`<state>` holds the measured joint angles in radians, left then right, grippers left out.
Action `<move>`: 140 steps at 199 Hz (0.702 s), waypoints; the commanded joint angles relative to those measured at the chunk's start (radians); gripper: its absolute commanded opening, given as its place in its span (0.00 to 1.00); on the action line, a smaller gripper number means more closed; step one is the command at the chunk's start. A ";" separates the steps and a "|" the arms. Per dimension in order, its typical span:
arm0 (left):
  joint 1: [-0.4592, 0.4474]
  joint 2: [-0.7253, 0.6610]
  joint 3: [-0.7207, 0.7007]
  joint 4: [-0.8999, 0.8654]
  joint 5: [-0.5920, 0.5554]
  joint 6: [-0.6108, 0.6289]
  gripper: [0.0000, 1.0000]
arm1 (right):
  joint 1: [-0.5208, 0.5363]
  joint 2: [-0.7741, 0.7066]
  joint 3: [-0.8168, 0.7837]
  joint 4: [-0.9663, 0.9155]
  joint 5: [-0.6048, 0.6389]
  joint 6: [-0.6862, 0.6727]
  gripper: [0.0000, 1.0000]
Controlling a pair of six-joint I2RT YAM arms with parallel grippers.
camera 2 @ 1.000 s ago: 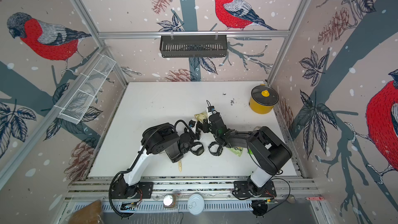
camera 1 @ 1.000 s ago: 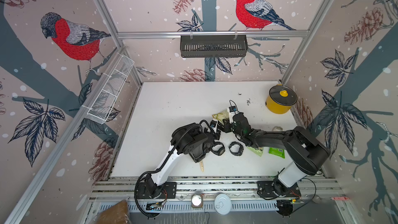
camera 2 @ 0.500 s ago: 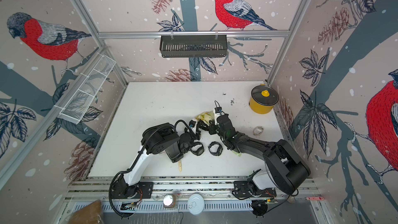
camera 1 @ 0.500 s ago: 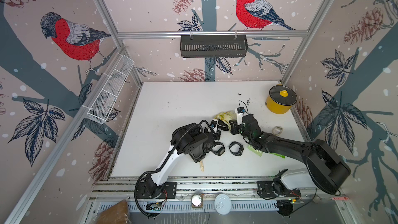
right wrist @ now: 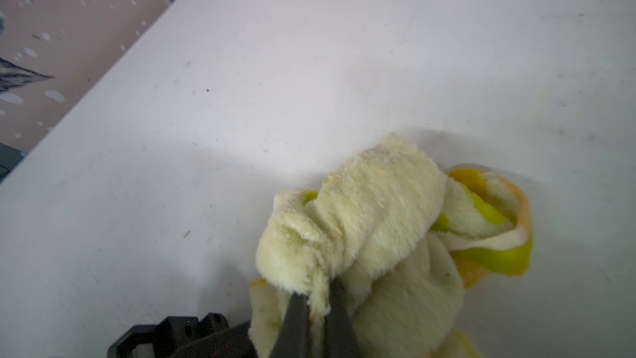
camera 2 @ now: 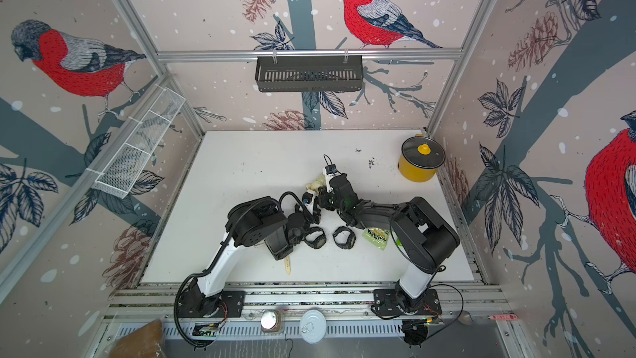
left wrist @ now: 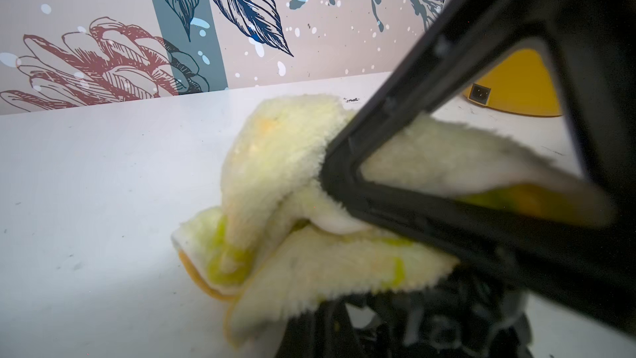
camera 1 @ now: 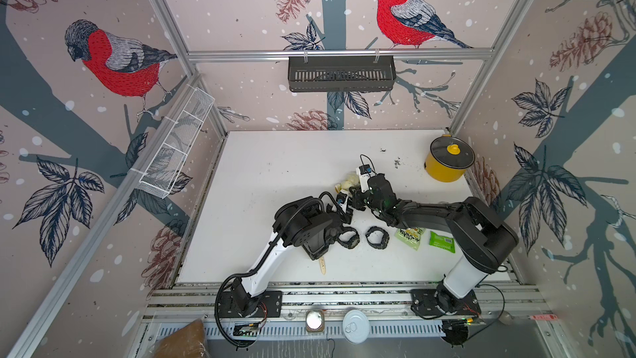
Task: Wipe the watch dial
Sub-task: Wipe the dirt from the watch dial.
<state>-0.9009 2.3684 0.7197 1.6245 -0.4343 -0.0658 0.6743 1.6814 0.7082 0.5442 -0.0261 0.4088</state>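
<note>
- Table point(camera 1: 261, 180): pot point(camera 1: 447, 163) sits way off at 2 o'clock, not involved.
- Right gripper point(right wrist: 316, 299) is pinching the cloth point(right wrist: 371, 222), roughly 1 o'clock from centre.
- Left gripper point(camera 1: 346, 213) is pressed together just beside it. Holding anything? Yes, the cloth too.
- A watch point(camera 1: 349, 237) and a second watch point(camera 1: 377, 236) lie at 5 o'clock, apart from the cloth. My guess is the wiping isn't done.
</note>
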 commanded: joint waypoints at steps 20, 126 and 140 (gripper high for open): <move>0.000 0.041 -0.016 0.156 -0.023 -0.046 0.00 | -0.002 -0.075 -0.181 0.062 0.014 0.067 0.06; 0.000 0.046 -0.019 0.172 -0.017 -0.044 0.00 | -0.076 -0.254 -0.031 -0.069 0.051 -0.029 0.08; 0.001 0.044 -0.019 0.167 -0.017 -0.043 0.00 | -0.072 -0.188 0.043 -0.054 0.048 -0.036 0.07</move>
<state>-0.9012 2.3695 0.7197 1.6249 -0.4271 -0.0654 0.5995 1.4265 0.6590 0.4873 0.0044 0.4152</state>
